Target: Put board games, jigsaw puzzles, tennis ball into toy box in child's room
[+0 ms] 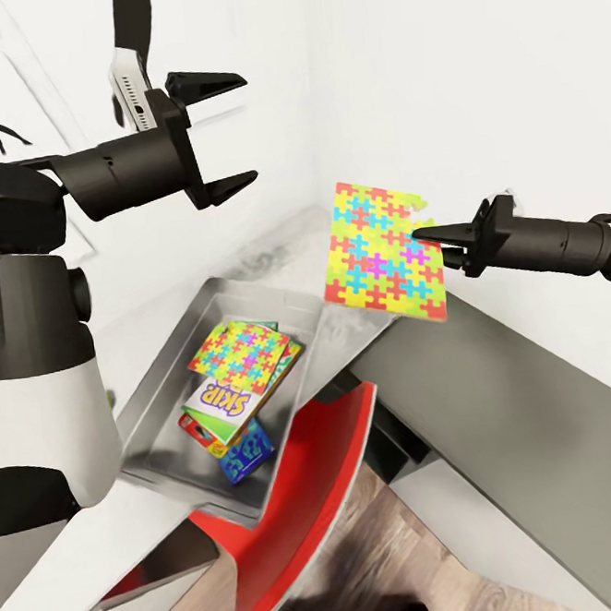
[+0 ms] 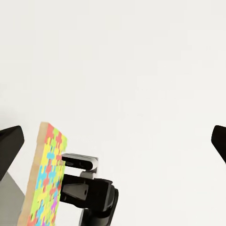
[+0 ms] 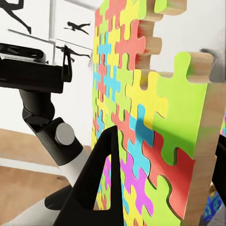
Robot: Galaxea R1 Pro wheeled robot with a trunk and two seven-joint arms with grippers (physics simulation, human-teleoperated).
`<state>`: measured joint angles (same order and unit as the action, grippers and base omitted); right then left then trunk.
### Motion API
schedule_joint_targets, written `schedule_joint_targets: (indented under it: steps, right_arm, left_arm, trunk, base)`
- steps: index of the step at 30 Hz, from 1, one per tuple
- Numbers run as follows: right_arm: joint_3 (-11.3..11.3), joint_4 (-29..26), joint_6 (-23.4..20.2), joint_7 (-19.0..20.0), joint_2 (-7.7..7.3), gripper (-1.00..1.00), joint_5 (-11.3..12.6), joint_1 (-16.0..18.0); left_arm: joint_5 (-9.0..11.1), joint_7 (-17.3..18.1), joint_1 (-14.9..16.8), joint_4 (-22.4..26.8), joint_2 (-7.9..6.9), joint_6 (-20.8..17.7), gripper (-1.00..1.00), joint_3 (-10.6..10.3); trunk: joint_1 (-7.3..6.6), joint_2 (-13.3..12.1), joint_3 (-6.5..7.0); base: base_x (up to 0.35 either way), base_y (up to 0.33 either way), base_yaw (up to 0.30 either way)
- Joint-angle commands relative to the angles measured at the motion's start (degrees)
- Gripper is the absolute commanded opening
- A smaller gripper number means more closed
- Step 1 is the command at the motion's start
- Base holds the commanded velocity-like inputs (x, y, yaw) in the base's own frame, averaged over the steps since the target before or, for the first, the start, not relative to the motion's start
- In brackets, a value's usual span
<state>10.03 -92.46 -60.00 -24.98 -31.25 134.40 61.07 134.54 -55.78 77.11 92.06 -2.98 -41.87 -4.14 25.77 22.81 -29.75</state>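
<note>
Toy box (image 1: 156, 393), the plain grey tray-like box, sits on the pale table (image 1: 539, 433) with its near corner overhanging a red chair (image 1: 309, 509). Inside it already lie a jigsaw puzzle (image 1: 240, 353) on top of the SKIP-BO board game (image 1: 224, 407), with a small blue board game (image 1: 247, 451) tucked under that stack's near end.

A second jigsaw puzzle (image 1: 384, 250) hangs upright in the air above the table, just past the box's far right wall, clamped by one edge in the right gripper (image 1: 434, 236); the right wrist view shows its fingers (image 3: 101, 181) pressed against the patterned face. The left gripper (image 1: 218, 135) hovers high over the box with its jaws spread apart and nothing between them.

The step in hand looks like carrying this puzzle over the box and letting go. To do it well, I would move the right arm toward the box until the whole square is over the interior, not the wall, then tip it flat and lower it close to the stack before opening, so it does not catch the rim or slide out. The tennis ball is nowhere I can make out.
</note>
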Motion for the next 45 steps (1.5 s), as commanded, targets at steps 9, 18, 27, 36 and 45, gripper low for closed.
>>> schedule_joint_targets:
  steps: [9,18,27,36,45]
  right_arm:
    - [-0.03,0.0,0.0,-0.7,-0.09,-1.0,0.6,0.19]
    - [0.08,0.0,0.0,-1.08,-0.02,-1.0,0.6,1.59]
    - [0.75,0.05,0.0,-1.4,0.17,-1.0,0.6,1.6]
    - [1.03,0.19,0.0,-4.02,1.38,-1.0,0.6,1.34]
    - [0.63,0.14,0.0,-8.11,2.33,-1.0,0.6,1.28]
  left_arm:
    - [0.46,-0.49,0.06,-0.02,-0.01,0.03,1.0,0.01]
    - [0.46,-0.54,0.06,-0.03,-0.08,0.03,1.0,0.12]
    - [0.46,-0.56,-0.5,-0.03,-0.68,-0.04,1.0,0.23]
    - [0.46,-0.32,-1.83,-0.04,-2.23,-0.09,1.0,0.26]
    - [0.46,-0.26,-2.49,-0.04,-2.9,-0.13,1.0,0.27]
  trunk:
    - [0.01,0.11,-0.09]
    - [0.01,0.11,-0.09]
    - [0.01,0.11,-0.09]
    - [0.01,0.11,-0.09]
    - [0.01,0.11,-0.09]
  base:
    - [-0.129,-0.123,0.015]
    - [-0.033,-0.032,0.093]
    - [-0.007,-0.007,0.238]
    - [-0.002,-0.001,0.284]
    - [0.0,0.0,0.189]
